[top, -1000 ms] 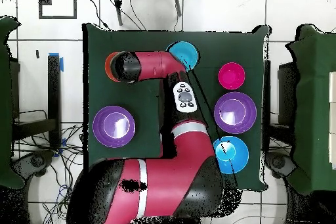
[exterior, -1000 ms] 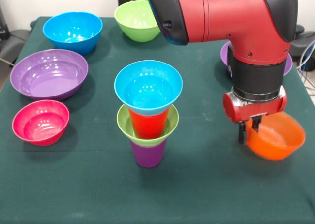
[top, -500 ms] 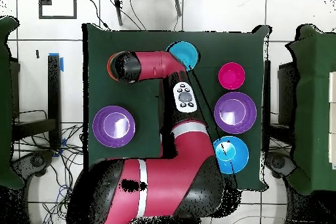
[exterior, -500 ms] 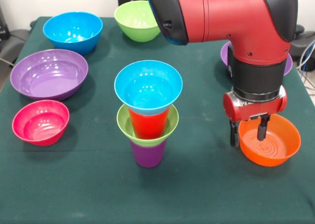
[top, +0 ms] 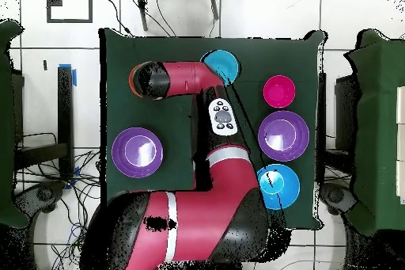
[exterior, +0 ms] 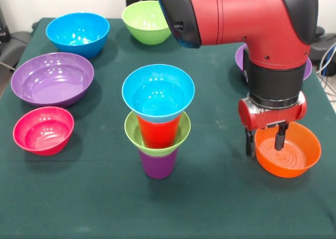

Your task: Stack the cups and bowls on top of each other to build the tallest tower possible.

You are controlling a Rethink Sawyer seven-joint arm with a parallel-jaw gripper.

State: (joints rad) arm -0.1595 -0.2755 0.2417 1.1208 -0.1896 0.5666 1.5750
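Gripper (exterior: 266, 142) hangs at the orange bowl (exterior: 287, 154), fingers spread, one outside the near-left rim and one inside, straddling the wall but not visibly pinching it; bowl sits flat on the green table (exterior: 220, 207), right of the tower (exterior: 158, 121); tower stands mid-table: purple cup (exterior: 157, 164) at the base, small green bowl (exterior: 157, 135) on it, red cup (exterior: 158, 131) in that, small blue bowl (exterior: 158, 93) on top; step in hand looks like releasing the orange bowl, just set down on the table; to stack it well, close squarely on the rim with the fingers low enough on the wall to hold, lift straight so the bowl does not tip, carry it high over the blue bowl, centre it and lower slowly, since the stack is narrow at the bottom and a sideways nudge would likely topple it; loose bowls: pink (exterior: 43, 130), big purple (exterior: 52, 78), big blue (exterior: 77, 33), green (exterior: 146, 20), another purple (exterior: 240, 56) mostly hidden behind the arm (exterior: 247, 13); overhead, the arm covers most of the orange bowl and part of the tower; no brands, labels or readable writing anywhere.
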